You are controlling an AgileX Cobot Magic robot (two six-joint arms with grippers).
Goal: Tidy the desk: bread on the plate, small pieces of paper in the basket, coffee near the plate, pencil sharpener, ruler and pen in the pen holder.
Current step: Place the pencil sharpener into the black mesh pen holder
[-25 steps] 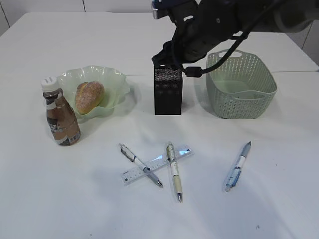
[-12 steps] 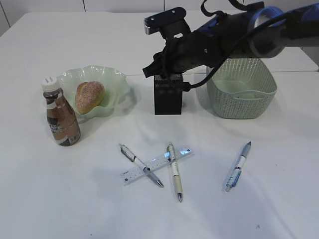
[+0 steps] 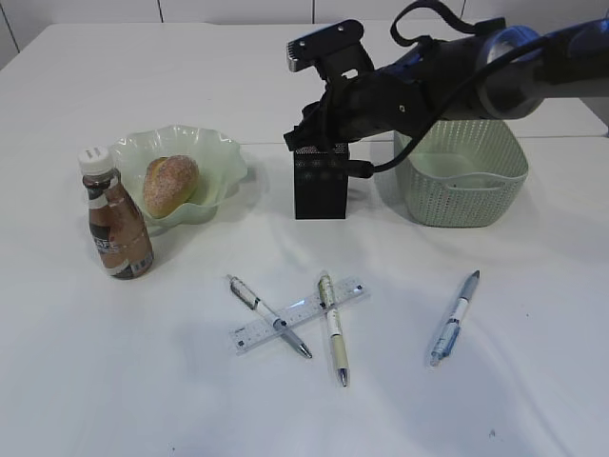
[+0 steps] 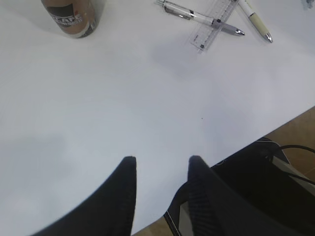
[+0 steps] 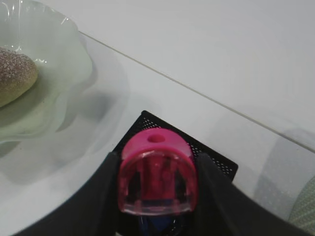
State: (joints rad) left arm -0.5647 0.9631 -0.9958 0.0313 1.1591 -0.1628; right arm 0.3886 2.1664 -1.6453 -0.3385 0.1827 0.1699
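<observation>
My right gripper (image 5: 156, 164) is shut on a pink pencil sharpener (image 5: 156, 172) with a clear shell, held just above the open top of the black mesh pen holder (image 3: 321, 190). The bread (image 3: 171, 184) lies in the ruffled green plate (image 3: 225, 157), and the coffee (image 3: 116, 224) stands at the plate's front left. The clear ruler (image 3: 354, 290) lies in front of the holder under two crossed pens (image 3: 269, 316) (image 3: 334, 328). A blue pen (image 3: 454, 318) lies to the right. My left gripper (image 4: 160, 162) hangs open over bare desk. Small pieces of paper are out of view.
The green woven basket (image 3: 461, 167) stands right of the pen holder, partly behind my right arm. The desk's front edge (image 4: 256, 137) lies just past the left fingertips, with dark equipment below it. A seam (image 5: 197, 93) crosses the desk behind the holder.
My right arm has dropped lower and swung slightly right, keeping the sharpener over the pen holder. The things on the desk have not moved.
</observation>
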